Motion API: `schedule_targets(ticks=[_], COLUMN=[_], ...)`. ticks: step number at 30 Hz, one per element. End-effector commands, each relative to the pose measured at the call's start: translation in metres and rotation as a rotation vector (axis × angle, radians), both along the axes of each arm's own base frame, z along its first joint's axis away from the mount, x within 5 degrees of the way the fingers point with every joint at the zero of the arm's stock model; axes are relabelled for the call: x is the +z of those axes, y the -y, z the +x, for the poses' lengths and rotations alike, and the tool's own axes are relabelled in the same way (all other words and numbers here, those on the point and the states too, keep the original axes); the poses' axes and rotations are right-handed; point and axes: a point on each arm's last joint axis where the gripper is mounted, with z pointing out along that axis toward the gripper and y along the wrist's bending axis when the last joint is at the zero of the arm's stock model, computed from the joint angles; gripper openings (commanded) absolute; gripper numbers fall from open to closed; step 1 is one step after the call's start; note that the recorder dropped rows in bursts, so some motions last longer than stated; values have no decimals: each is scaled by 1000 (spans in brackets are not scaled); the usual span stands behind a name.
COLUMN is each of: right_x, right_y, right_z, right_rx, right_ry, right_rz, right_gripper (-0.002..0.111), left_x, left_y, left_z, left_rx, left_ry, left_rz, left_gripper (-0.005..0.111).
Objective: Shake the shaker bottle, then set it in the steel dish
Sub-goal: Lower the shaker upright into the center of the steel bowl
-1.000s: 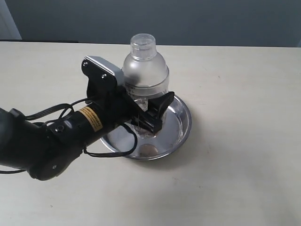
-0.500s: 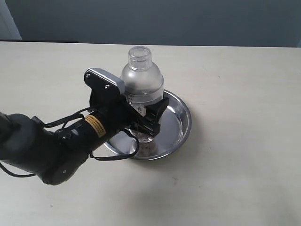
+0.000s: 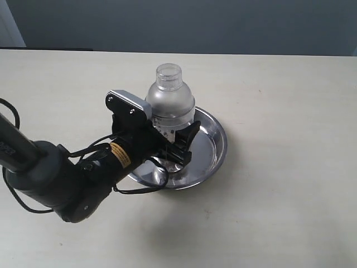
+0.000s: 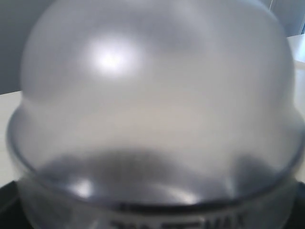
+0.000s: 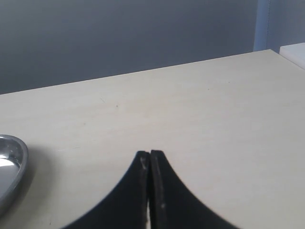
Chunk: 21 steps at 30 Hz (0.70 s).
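The shaker bottle (image 3: pixel 170 100) stands upright over the middle of the steel dish (image 3: pixel 218 146), its frosted dome and clear cap on top. My left gripper (image 3: pixel 173 138) is shut on the bottle's clear lower body, reaching in from the left. Whether the bottle's base touches the dish is hidden by the gripper. In the left wrist view the frosted dome of the shaker bottle (image 4: pixel 152 95) fills the picture and hides most of the fingers. My right gripper (image 5: pixel 150 155) is shut on nothing above bare table, with the steel dish's rim (image 5: pixel 10 164) off to its side.
The pale table (image 3: pixel 279 212) stretches around the dish on all sides. The left arm's black body and cables (image 3: pixel 72 178) lie over the table's front left. A grey wall runs behind the far table edge.
My left gripper has come down with the bottle, which now sits lower and closer to the dish's floor. The arm's body has shifted a little to the right in the picture.
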Motion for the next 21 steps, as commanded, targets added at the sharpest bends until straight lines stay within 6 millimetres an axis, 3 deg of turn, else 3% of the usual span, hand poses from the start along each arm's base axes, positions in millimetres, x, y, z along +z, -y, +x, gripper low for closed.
schedule_targets(ticks=[1,4,10,21], right_x=[1,1,1,1], right_y=[0,0,0,0], right_z=[0,0,0,0], right_rx=[-5,-5,-5,-5], right_ry=[12,12,12,12], right_rz=[-3,-3,-3,-3], right_gripper=[-1,-1,-1,-1], left_x=[-4,-4,-4,0], left_y=[1,1,-3,3], left_z=[0,0,2,-2], left_rx=[-6,-6,49,-37], left_ry=[-16,-16,-21,-1], left_rz=[8,8,0,8], left_gripper=[9,33,103,105])
